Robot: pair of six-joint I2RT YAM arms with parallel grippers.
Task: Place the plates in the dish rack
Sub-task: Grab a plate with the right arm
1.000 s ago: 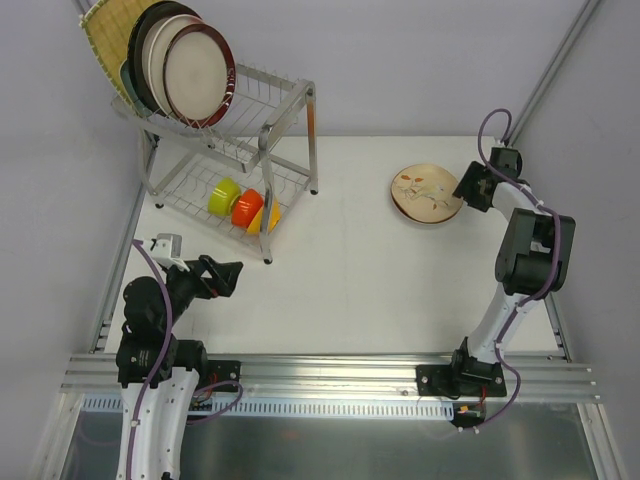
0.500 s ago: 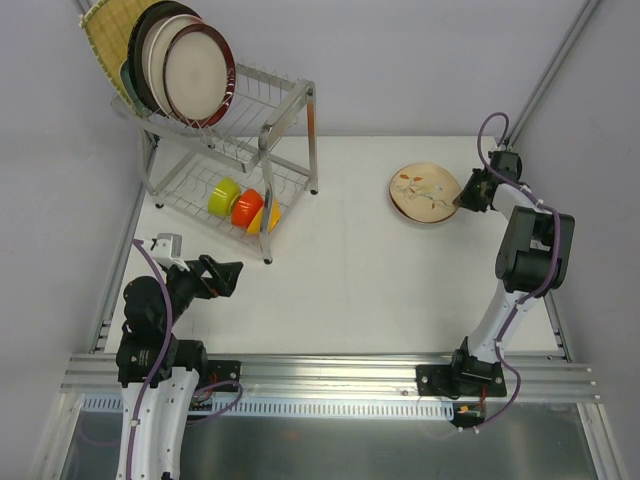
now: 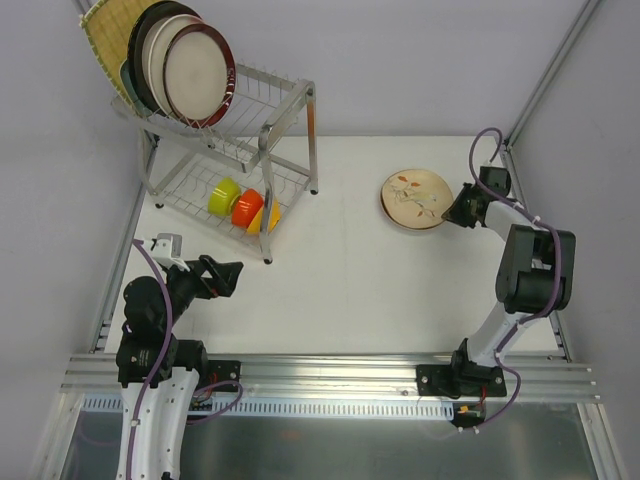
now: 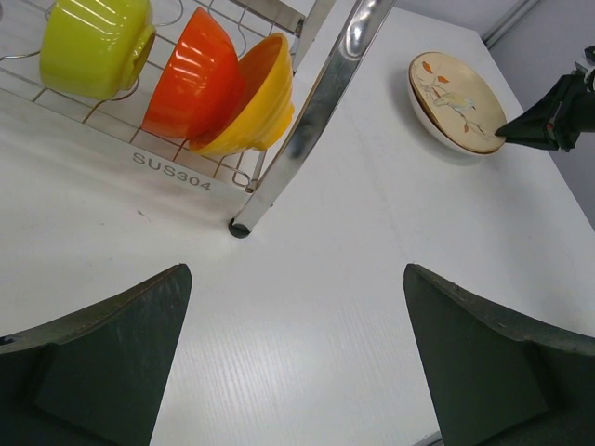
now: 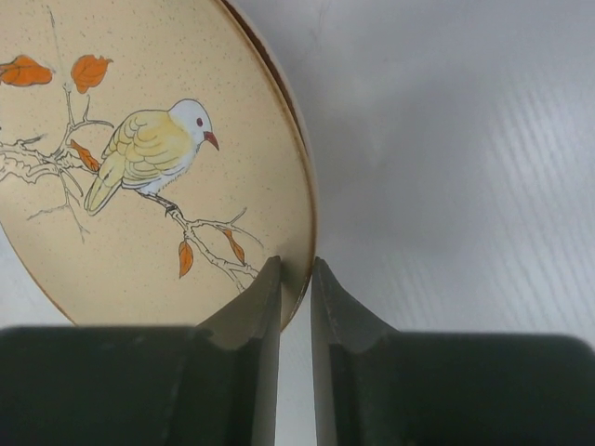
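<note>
White-and-black arms (image 3: pixel 535 265) carry looping purple cables (image 3: pixel 477 150).

3 bowls (image 3: pixel 246 207), 1 dish rack (image 3: pixel 290 100), 1 plate (image 3: pixel 415 195) on table (image 3: pixel 350 280), approx. 5 plates (image 3: pixel 198 72) in rack.

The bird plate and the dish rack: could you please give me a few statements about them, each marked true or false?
1. The right gripper pinches the rim of the cream bird plate. True.
2. The left gripper holds a bowl. False: it is open and holds nothing.
3. Three bowls sit on the lower tier of the dish rack. True.
4. The upper tier holds no plates. False: several plates stand there on edge.
</note>
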